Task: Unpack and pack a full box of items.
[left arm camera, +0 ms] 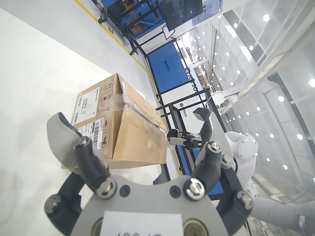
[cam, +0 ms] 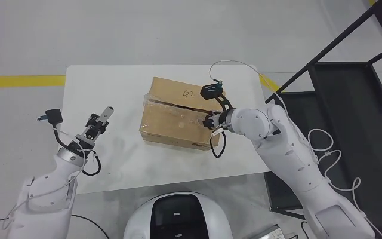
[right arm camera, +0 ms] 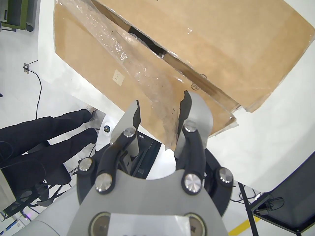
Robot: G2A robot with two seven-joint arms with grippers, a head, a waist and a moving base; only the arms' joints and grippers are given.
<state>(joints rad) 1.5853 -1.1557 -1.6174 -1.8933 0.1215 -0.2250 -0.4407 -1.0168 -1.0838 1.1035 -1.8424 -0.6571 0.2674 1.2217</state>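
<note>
Box (cam: pixel 179 113): centred on tabletop (cam: pixel 101 83), seam parted; stiff cardboard, probably heavy if full.
Tape (right arm camera: pixel 115 47): clear, flimsy, clingy; take its loose end at the box's edge.
Right claw (right arm camera: pixel 161 98): part-spread around that end.
Left claw (left arm camera: pixel 133 121): spread wide, well apart from box.

There is one cardboard box (cam: pixel 176 116) on one white table (cam: pixel 101 89), near its middle. One strip of clear tape (right arm camera: pixel 118 50) lies loose on the box. There are two grippers, the left gripper (cam: pixel 104 116) and the right gripper (cam: pixel 207 122).
</note>
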